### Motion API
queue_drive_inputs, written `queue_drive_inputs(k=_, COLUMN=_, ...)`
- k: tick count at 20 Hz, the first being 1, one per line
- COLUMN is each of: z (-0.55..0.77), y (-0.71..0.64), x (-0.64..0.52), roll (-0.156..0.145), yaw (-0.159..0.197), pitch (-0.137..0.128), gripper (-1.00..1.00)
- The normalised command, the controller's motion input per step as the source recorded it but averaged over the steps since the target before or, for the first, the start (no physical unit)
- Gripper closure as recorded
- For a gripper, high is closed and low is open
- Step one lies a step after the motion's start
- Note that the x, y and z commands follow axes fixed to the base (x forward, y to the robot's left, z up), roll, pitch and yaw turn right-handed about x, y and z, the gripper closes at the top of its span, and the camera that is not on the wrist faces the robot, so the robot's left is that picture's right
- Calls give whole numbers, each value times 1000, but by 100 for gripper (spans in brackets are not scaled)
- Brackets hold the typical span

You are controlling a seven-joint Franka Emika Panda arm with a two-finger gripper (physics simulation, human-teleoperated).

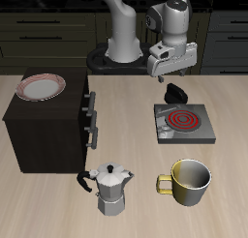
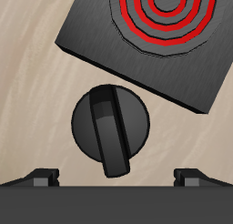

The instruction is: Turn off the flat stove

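Note:
The flat stove (image 1: 184, 124) is a thin grey square slab on the table, in front of the robot's base. Its spiral coil (image 1: 182, 117) glows red. Its small black knob (image 1: 166, 134) sits at the stove's back edge. My gripper (image 1: 175, 93) hangs in the air beside the stove and is empty. In the wrist view the stove slab (image 2: 100, 41) with the red coil (image 2: 168, 14) lies below, and the black knob (image 2: 111, 127) with its raised bar sits just beyond my gripper (image 2: 116, 178). The fingertips (image 2: 43, 176) stand wide apart, clear of the knob.
A big dark-brown box with handles (image 1: 44, 126) stands beside the stove, with a red-rimmed plate (image 1: 43, 86) on top. A silver moka pot (image 1: 113, 189) and a yellow mug (image 1: 189, 181) stand near the table's front edge.

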Motion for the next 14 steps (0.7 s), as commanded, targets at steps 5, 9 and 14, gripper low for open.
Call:
queue_drive_inputs(k=5, z=-157, y=26, x=72, roll=20, yaw=7, pitch=14, gripper=-100)
queue_drive_inputs(k=9, z=-60, y=-65, x=53, roll=16, yaw=-4, pitch=4, gripper=-100)
queue_drive_inputs(k=14, z=-136, y=74, x=37, roll=-12, yaw=14, pitch=6, gripper=-100)
